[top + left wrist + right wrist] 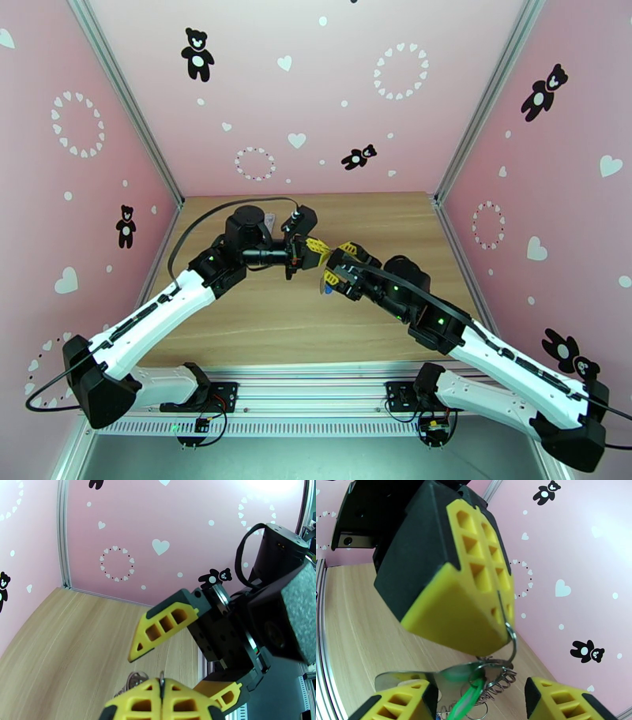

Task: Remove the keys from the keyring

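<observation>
Seen from above, both arms reach in over the middle of the wooden worktop (pixel 261 324) and their ends meet tip to tip, raised off the wood.

The left tool (pixel 498 616) takes up the centre of the right wrist view. Its two yellow fingers are pressed flat together, and the thin wire of the keyring (pixel 512 638) is pinched in the seam between them. The wire curves out below the fingertips and the rest of the bundle hangs from it in the lower middle of the frame. There, a green key (pixel 468 701) slants down to the bottom edge. A row of small silvery links (pixel 499 685) sits just to its right. A flat silvery blade (pixel 414 675) sticks out to the left, touching the green head.

The right tool (pixel 336 266) is wide open and grips nothing. In its own wrist view, one yellow finger sits at the lower left corner and the other at the lower right. The hanging bundle lies between them. I cannot tell whether either finger touches it.

In the top view a small blue piece (pixel 326 286) shows just below the meeting tools. It is too small to tell more.
</observation>
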Robot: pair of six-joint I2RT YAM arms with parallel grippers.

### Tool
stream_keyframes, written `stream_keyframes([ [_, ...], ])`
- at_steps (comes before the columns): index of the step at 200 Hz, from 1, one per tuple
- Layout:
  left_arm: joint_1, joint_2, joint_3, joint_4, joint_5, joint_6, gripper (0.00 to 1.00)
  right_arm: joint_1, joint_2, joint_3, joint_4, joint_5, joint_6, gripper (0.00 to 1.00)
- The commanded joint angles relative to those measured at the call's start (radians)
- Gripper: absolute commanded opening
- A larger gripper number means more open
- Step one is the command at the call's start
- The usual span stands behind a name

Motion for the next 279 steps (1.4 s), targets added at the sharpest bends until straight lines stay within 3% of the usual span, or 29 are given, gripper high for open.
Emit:
stream_keyframes([
  [1, -0.01, 0.013, 0.032, -0.011, -0.002, 0.001, 0.0, 0.004, -0.009, 0.023, 0.06, 0.043, -0.047, 0.62],
  [93, -0.01, 0.022, 0.073, -0.077, -0.033, 0.042, 0.0, 0.004, -0.045, 0.079, -0.15, -0.047, -0.096, 0.61],
  [204, -0.018, 0.033, 0.082, -0.085, -0.028, 0.031, 0.0, 0.004, 0.063, 0.143, -0.091, 0.023, -0.135, 0.54],
  [279, -0.018, 0.036, 0.079, -0.085, -0.034, 0.039, 0.0, 0.004, 0.016, 0.13, -0.074, 0.06, -0.154, 0.51],
])
